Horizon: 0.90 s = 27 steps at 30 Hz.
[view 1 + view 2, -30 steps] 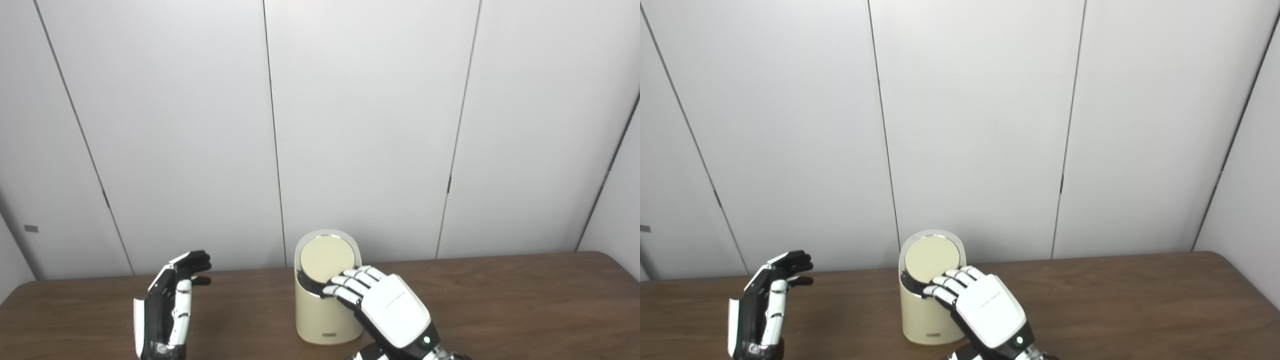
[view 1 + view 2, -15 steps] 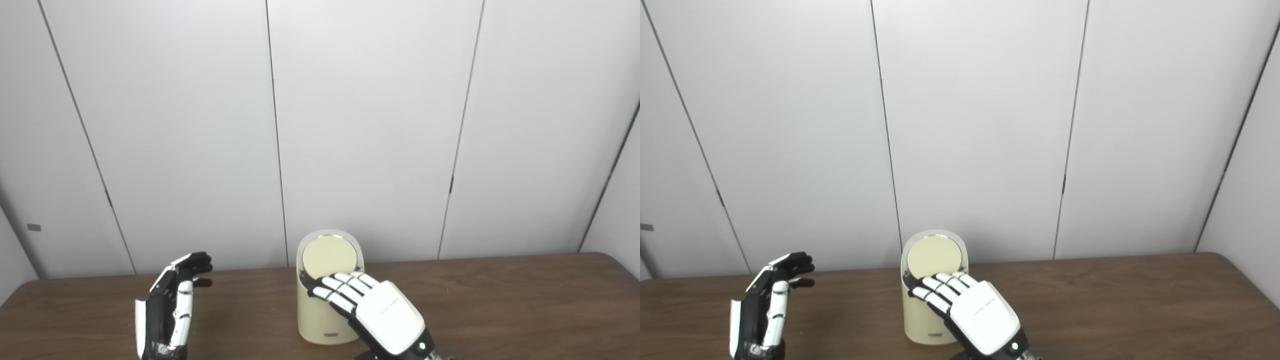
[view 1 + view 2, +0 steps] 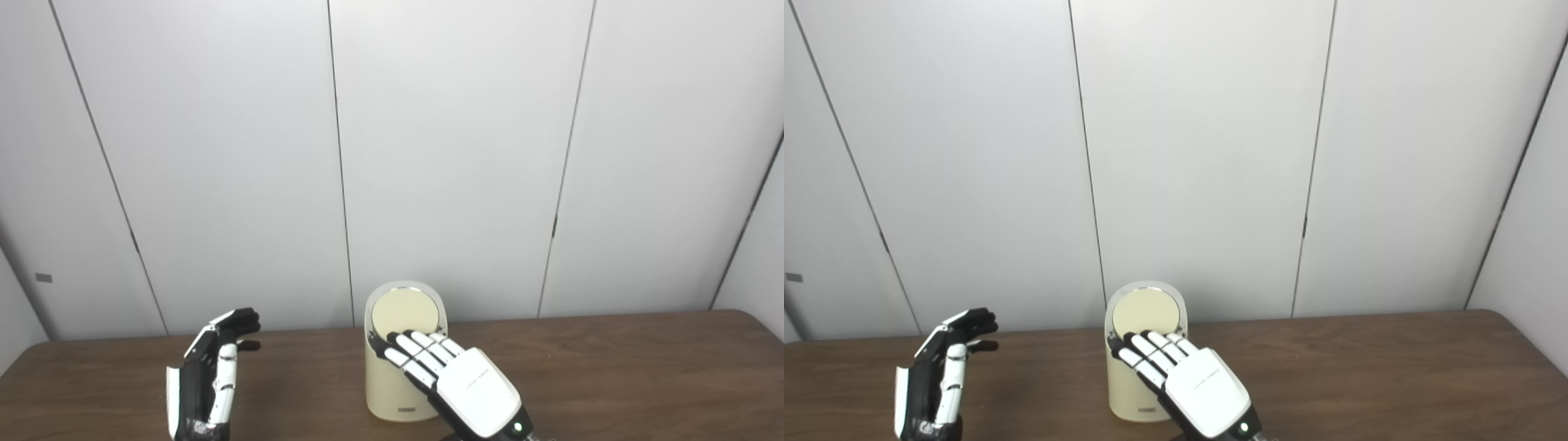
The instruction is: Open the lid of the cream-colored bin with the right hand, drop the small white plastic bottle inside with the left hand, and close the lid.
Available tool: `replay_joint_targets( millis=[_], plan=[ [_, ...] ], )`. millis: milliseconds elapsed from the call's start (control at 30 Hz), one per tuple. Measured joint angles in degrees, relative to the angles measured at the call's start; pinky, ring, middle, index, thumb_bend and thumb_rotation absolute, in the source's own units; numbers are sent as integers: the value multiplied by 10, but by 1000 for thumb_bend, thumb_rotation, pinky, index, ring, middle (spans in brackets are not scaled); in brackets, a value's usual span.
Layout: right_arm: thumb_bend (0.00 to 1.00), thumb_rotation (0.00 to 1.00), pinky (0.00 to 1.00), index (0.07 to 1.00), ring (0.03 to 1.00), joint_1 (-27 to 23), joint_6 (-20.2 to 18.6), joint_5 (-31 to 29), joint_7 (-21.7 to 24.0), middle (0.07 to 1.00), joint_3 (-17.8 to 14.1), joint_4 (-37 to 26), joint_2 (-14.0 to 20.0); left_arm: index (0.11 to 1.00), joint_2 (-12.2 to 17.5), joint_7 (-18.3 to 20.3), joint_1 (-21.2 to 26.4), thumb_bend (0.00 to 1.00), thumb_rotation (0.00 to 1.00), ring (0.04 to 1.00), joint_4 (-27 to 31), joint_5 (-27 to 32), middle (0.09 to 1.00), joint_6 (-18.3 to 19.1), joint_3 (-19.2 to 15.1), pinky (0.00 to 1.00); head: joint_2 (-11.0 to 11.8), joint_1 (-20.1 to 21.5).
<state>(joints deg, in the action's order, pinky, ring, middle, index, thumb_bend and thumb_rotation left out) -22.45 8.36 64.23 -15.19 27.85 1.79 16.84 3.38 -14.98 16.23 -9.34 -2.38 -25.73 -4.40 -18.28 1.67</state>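
Observation:
The cream-colored bin [image 3: 383, 392] stands on the brown table [image 3: 612, 367] near the middle. Its round lid [image 3: 404, 311] faces me, tilted up, with a thin dark gap at its lower left edge. My right hand [image 3: 453, 375] is open, back up, in front of the bin. Its straight fingers [image 3: 411, 350] lie over the bin's front rim and the lid's lower edge. My left hand [image 3: 205, 373] is open and empty, fingers pointing up, well left of the bin. No white bottle is in view.
Bare table stretches to the right of the bin and between the bin and my left hand. A white panelled wall [image 3: 459, 153] stands close behind the table's far edge.
My right hand has slid left and drawn back a little across the bin's front, and its fingers have straightened over the lid's lower edge. My left hand has stayed put.

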Motion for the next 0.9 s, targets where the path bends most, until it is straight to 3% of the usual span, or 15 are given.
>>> replay_joint_targets(
  millis=[767, 833, 900],
  plan=[
    [866, 726, 907, 983, 997, 4, 2, 1, 13, 1000, -11, 4, -8, 675, 0, 0, 0, 246, 730, 674, 0, 0, 686, 0, 2, 575, 1, 1],
    [880, 690, 835, 930, 949, 5, 4, 0, 8, 961, -14, 5, -11, 676, 0, 0, 0, 238, 730, 675, 0, 0, 686, 0, 2, 575, 1, 1],
    [893, 649, 748, 851, 872, 6, 12, -1, -27, 883, -19, 14, -16, 675, 0, 0, 0, 244, 729, 676, 0, 0, 686, 0, 2, 577, 2, 1]
  ],
)
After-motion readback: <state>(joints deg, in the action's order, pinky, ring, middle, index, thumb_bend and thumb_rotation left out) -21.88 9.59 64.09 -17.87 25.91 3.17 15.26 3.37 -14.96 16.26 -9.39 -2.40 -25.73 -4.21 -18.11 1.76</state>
